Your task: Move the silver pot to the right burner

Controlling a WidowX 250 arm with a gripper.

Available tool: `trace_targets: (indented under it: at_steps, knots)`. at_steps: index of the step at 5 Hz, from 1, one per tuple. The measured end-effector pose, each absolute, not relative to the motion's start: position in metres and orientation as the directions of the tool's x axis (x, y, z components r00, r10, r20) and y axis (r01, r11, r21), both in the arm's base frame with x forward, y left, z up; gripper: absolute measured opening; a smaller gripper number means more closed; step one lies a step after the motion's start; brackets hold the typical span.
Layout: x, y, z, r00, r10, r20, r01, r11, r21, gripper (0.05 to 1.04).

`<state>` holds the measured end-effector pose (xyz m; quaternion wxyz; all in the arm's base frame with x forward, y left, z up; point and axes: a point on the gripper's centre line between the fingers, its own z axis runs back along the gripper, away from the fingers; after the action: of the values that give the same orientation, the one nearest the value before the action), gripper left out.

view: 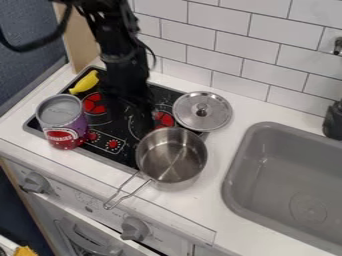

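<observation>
Evidently the shiny silver metal pot (172,155) needs shifting: it straddles the white bench (210,202) and the black stove's (100,127) corner, its wire handle (127,192) jutting nearward. A purple-and-red can (62,122) crowds the left side, while the round silver lid (202,111), set off the pot, lies beside the red-marked right burner (164,119). The black tool (143,119) hangs behind the rim, probably for pushing or gripping; I can't tell whether it's spread or closed.

open strip of surface (224,146) btwn pot (175,167) & sink (235,175), lid (217,107) blocking just behind pot, gap over front of stove (121,156) btwn can (61,117) & pot, wall (217,49) at back
</observation>
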<state>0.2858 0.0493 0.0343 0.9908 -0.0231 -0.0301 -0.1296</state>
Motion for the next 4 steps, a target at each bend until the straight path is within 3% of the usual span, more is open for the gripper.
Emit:
trace_targets:
  at_steps: [2,3,4]
  knots:
    - [0.281,0.042,-0.004,0.952,-0.304,-0.024,0.304,0.953,-0.006,1.001]
    - [0.284,0.044,-0.015,0.945,-0.322,-0.051,0.323,0.947,0.0,0.949]
    - [0.288,0.043,-0.016,0.931,-0.36,-0.064,0.361,0.933,-0.003,0.659]
